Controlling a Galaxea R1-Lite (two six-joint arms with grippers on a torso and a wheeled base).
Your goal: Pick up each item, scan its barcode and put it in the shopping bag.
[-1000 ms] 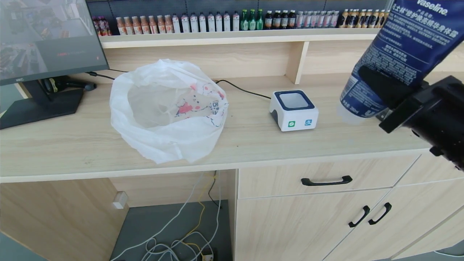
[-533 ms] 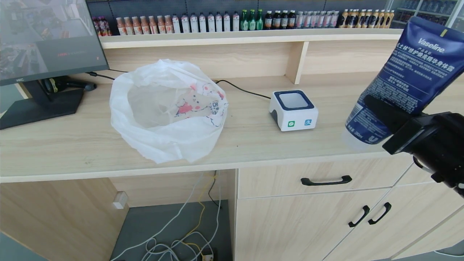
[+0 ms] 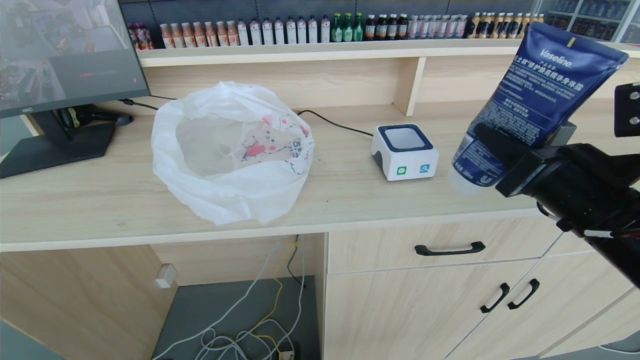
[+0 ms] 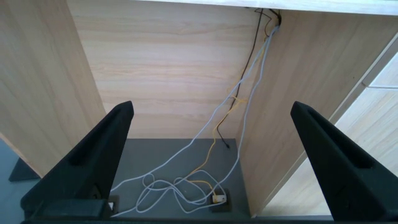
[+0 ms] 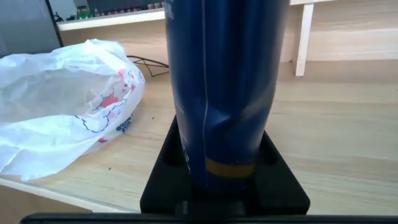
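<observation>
Over the right end of the counter [image 3: 100,200], my right gripper [image 3: 530,144] is clamped on a blue tube [image 3: 540,85]. The tube is tilted with its cap end down, near the white scanner [image 3: 405,151] on its right side, not touching it. Left of the scanner sits the white shopping bag [image 3: 230,150], mouth open. My left gripper [image 4: 212,107] hangs below counter level, fingers spread wide and holding nothing, facing loose cables [image 4: 186,186] on the floor.

Shopping bag [image 3: 232,150] on counter [image 3: 100,200], scanner [image 3: 405,152] to its right, tube [image 3: 535,95] right of scanner
</observation>
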